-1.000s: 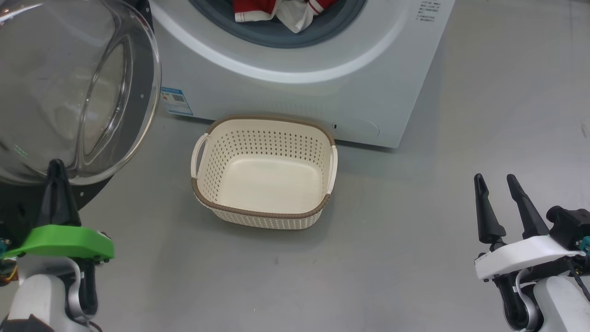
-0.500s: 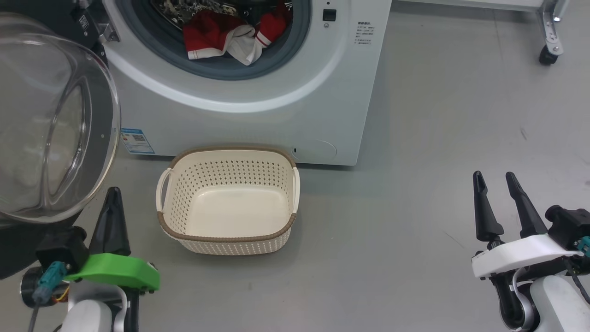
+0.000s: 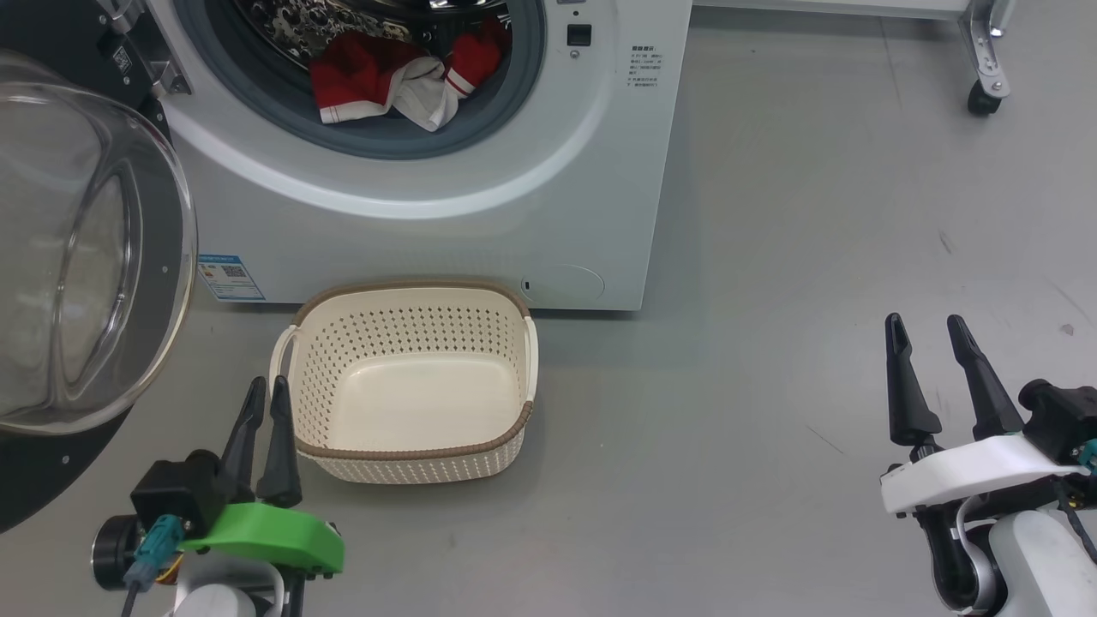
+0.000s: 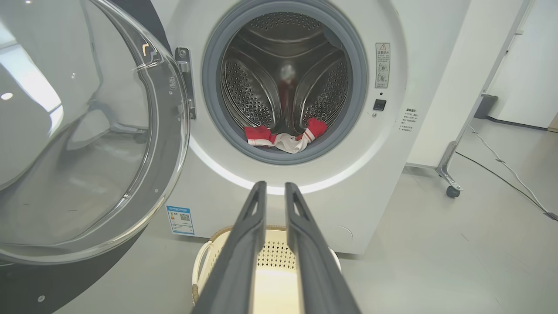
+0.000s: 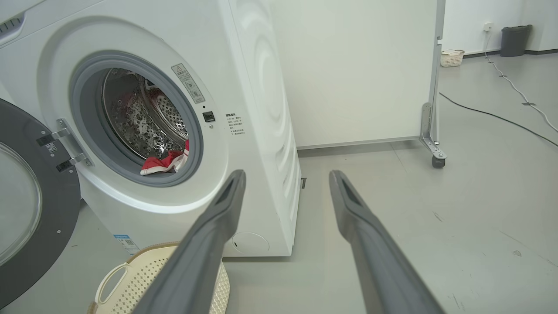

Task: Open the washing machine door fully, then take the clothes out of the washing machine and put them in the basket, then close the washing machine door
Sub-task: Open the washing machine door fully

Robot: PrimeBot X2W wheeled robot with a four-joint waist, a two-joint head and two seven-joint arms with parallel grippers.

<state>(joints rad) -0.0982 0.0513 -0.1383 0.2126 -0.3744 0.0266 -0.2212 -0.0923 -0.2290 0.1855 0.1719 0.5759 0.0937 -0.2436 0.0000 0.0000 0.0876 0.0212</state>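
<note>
- Grey floor [image 3: 771, 257] carries everything: the washing machine [image 3: 411, 240] stands on it, and the basket [image 3: 411, 452] sits just in front of the machine, below the mouth of the drum [image 4: 283, 65].
- By my judgement the first step is done, or almost. The washing machine door [image 3: 86, 257] is swung out to my left and the mouth is free. I cannot tell if the door is at its very end stop.
- Taking out is not yet begun. The clothes [image 3: 386, 77], red with white parts, lie at the front lip of the drum, partly over the grey gasket [image 3: 368, 144], and the basket has nothing in it.
- Closing the door is left for the end.
- My left pincer [image 3: 267, 392] has only a narrow gap between its fingers and holds nothing. It is up in the air, higher than the basket, apart from the door.
- My right pincer [image 3: 926, 321] is spread wide and holds nothing. It is over the floor at my right, well apart from the machine and the basket.
- Compared with one second ago, the head camera has moved and shows more of the drum; this is no move of the things.
- At that time my left pincer had its fingers pressed together like one, with the tip at the lower rim of the door. Now it has left the door, has moved to the right, and the fingers have parted a little.
- Right pincer, clothes and basket look the same as then.
</note>
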